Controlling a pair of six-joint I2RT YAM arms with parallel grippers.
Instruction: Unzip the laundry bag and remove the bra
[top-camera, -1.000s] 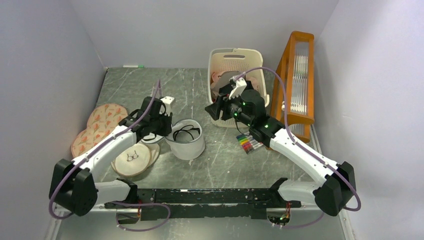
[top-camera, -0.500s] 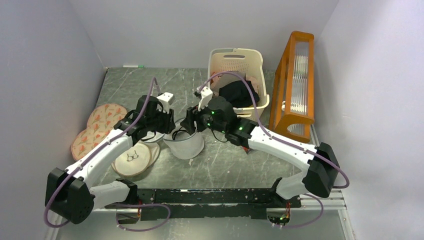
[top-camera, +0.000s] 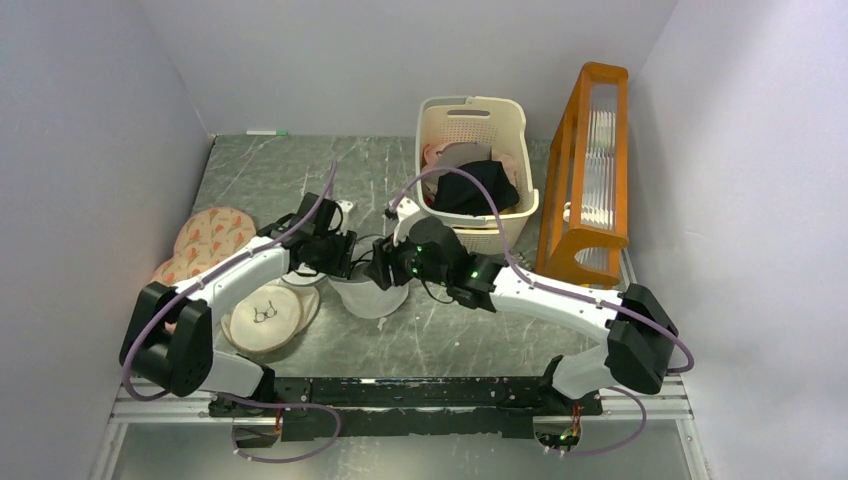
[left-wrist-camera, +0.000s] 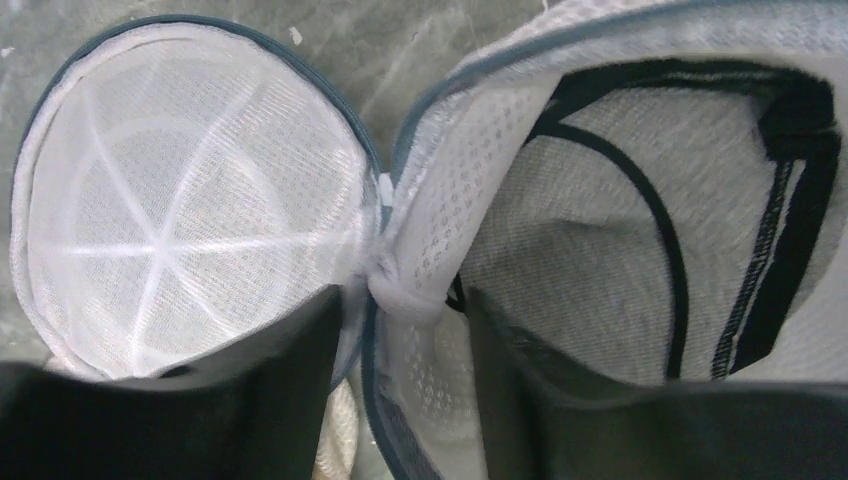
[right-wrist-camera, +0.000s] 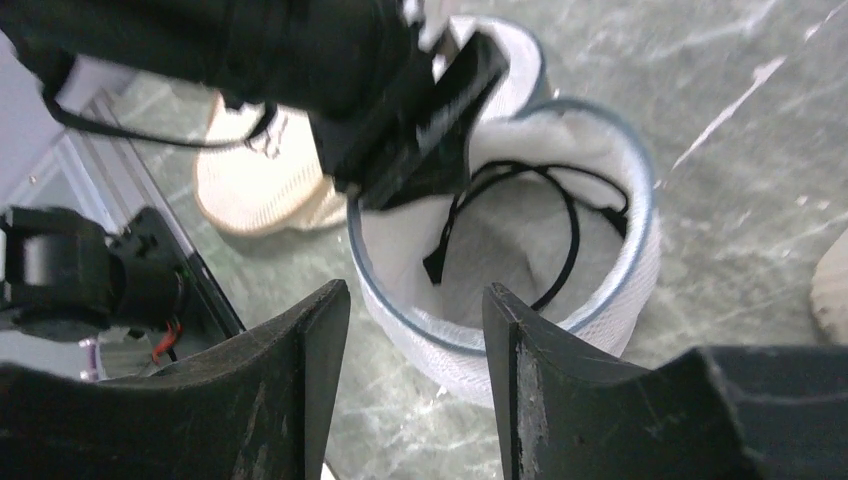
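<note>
The laundry bag (top-camera: 374, 298) stands unzipped on the counter (top-camera: 450, 335), its round lid (left-wrist-camera: 180, 210) flipped flat beside it. The left gripper (left-wrist-camera: 405, 300) is closing on the bag's mesh wall at the hinge, one finger inside. The bra (right-wrist-camera: 573, 235) lies in the bag, its thin black straps curled on the floor just beyond that gripper. The right gripper (right-wrist-camera: 415, 300) hovers over the near rim with its fingers spread, holding nothing.

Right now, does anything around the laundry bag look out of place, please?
Nothing looks spilled or damaged. The laundry bag stands unzipped, its lid flopped alongside, left gripper closing on the wall; black straps lie loose inside.
</note>
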